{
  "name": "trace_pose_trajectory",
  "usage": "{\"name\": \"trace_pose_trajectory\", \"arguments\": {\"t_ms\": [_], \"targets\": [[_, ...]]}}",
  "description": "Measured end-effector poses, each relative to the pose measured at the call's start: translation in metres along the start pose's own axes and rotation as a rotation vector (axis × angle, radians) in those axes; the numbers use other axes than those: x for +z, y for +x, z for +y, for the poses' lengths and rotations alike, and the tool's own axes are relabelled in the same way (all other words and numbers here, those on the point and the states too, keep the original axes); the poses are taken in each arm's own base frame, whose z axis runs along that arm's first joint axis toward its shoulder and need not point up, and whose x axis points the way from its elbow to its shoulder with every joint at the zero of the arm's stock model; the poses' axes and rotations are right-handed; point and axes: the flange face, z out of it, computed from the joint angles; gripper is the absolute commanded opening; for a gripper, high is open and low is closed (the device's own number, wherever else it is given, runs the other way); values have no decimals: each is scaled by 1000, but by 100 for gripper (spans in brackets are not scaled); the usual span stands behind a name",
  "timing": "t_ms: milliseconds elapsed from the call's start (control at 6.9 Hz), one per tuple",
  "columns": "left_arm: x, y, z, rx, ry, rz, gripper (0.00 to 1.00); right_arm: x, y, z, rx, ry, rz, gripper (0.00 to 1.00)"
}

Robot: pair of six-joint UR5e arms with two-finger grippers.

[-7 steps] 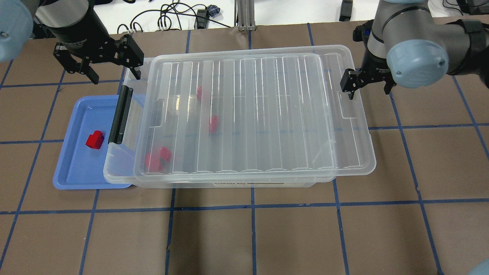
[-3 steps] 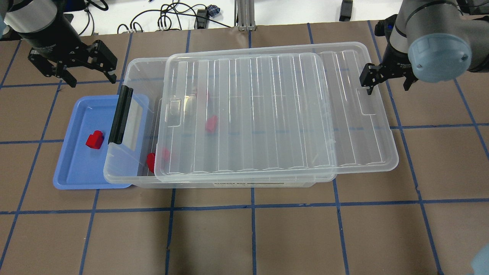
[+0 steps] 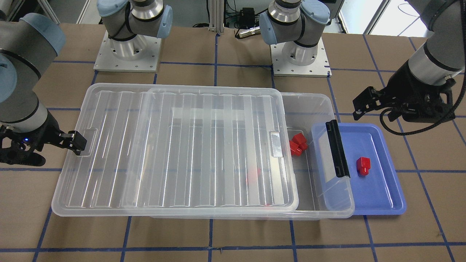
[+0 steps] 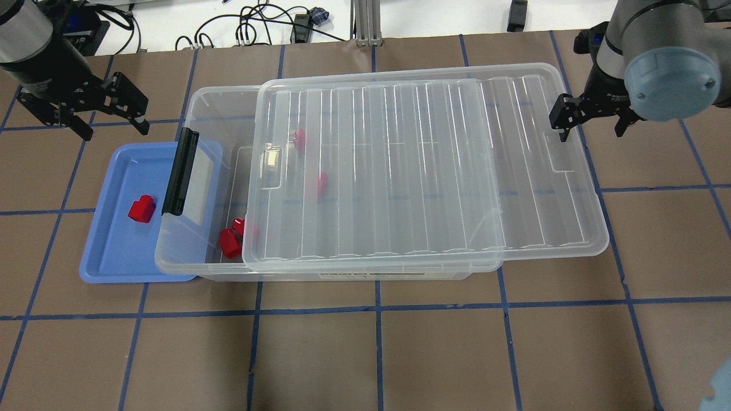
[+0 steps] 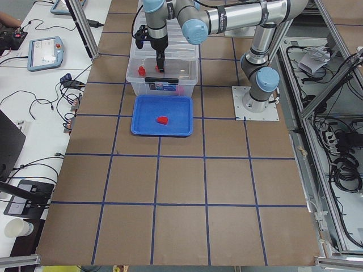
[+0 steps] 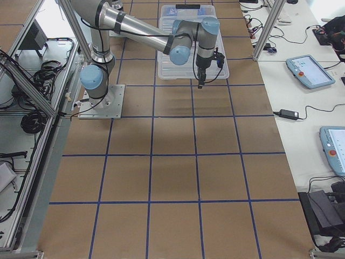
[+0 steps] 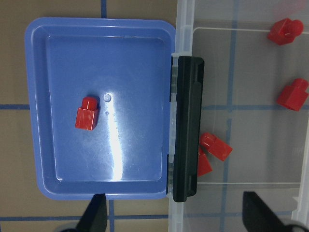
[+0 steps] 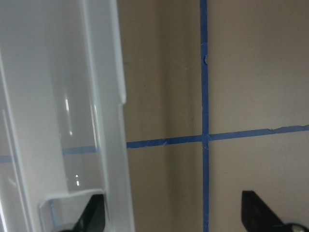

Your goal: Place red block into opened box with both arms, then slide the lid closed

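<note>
One red block lies in the blue tray. The clear box is open at its latch end, and several more red blocks lie inside it. Its ribbed lid is offset toward the robot's right and overhangs that end. My left gripper hangs open and empty behind the tray. My right gripper is open at the lid's far end. One of its fingers sits in the lid's end recess, the other beyond the rim.
The box's latch end with the black bar rests over the tray's edge. Both arm bases stand behind the box. Cables lie past the table's back edge. Brown table with blue tape lines stretches in front of the box.
The lid has slid toward the robot's right along with the right gripper, widening the opening at the latch end. The left gripper has moved away from the box, further left.
</note>
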Motion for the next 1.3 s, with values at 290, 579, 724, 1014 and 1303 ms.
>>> {"name": "trace_pose_trajectory", "arguments": {"t_ms": [290, 579, 724, 1014, 1303], "targets": [[32, -56, -7, 7, 17, 1, 100, 3, 15, -2, -10, 1, 1, 100], [85, -106, -3, 53, 47, -12, 100, 5, 28, -3, -9, 3, 1, 100], [116, -113, -1, 73, 69, -25, 100, 6, 37, -2, -7, -4, 0, 100], [164, -115, 7, 108, 103, -50, 100, 8, 47, -1, -5, -11, -3, 100], [182, -116, 10, 128, 101, -52, 100, 7, 51, 0, -1, -11, -2, 100]]}}
